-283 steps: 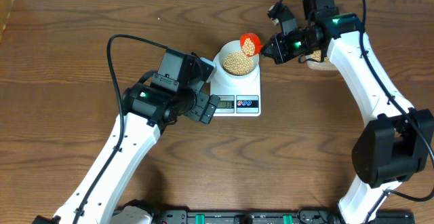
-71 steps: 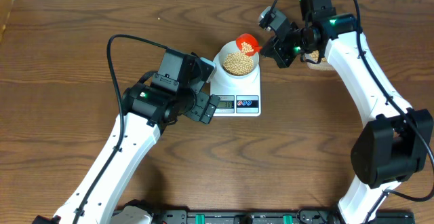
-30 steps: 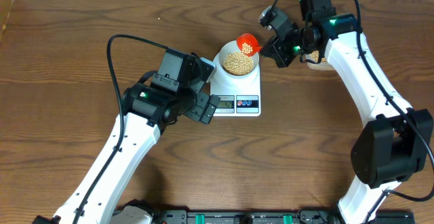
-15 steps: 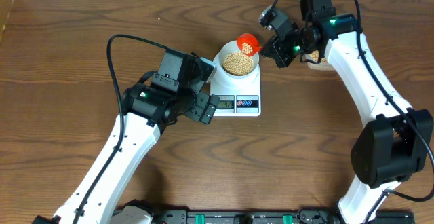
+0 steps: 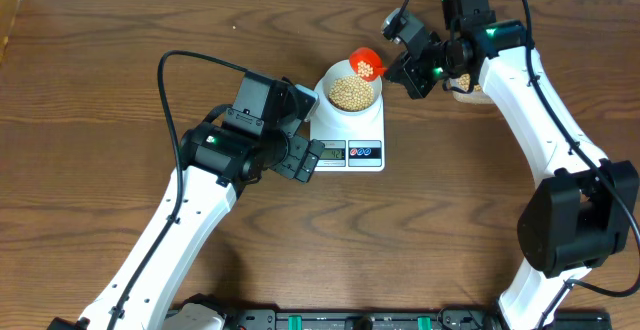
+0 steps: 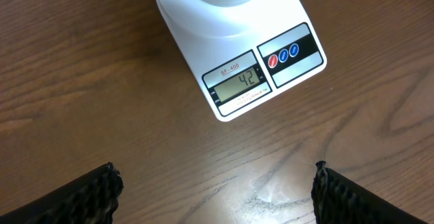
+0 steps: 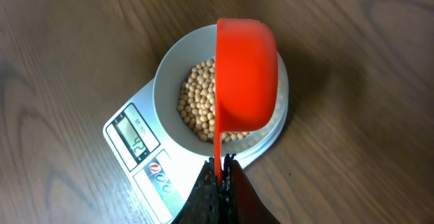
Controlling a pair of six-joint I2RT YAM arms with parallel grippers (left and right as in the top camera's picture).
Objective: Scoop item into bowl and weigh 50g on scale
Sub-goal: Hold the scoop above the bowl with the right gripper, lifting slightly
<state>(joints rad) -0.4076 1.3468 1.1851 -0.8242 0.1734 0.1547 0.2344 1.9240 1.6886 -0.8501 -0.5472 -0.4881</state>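
The small round tan-yellow beans (image 5: pixel 352 93) fill most of the small round white bowl (image 7: pixel 166 71), which sits on the far end of the flat white digital kitchen scale (image 6: pixel 196 44). A few more beans lie in the orange plastic scoop (image 5: pixel 366 64), held over the bowl's rim on the side away from the scale's buttons. The scale's grey display (image 6: pixel 239 81) appears to read 42, so I judge the step in hand to be the last topping-up, with only a little weight lacking.

The right gripper (image 7: pixel 220 172) is clamped tight on the scoop's thin handle, the cup tipped toward the bowl. To do this well, tilt the scoop by small degrees so beans roll off one or two at a time. Pause for the reading to settle, then level the scoop as the target nears. The scoop should touch neither bowl nor scale, since contact would falsify the reading. Its lip belongs inside the bowl's rim, so nothing bounces onto the brown wooden table (image 6: pixel 81 115).

The left gripper (image 6: pixel 215 193) hangs near the scale's display end, jaws spread wide and holding nothing, its camera looking down on the display. It is best left there, clear of the scale.
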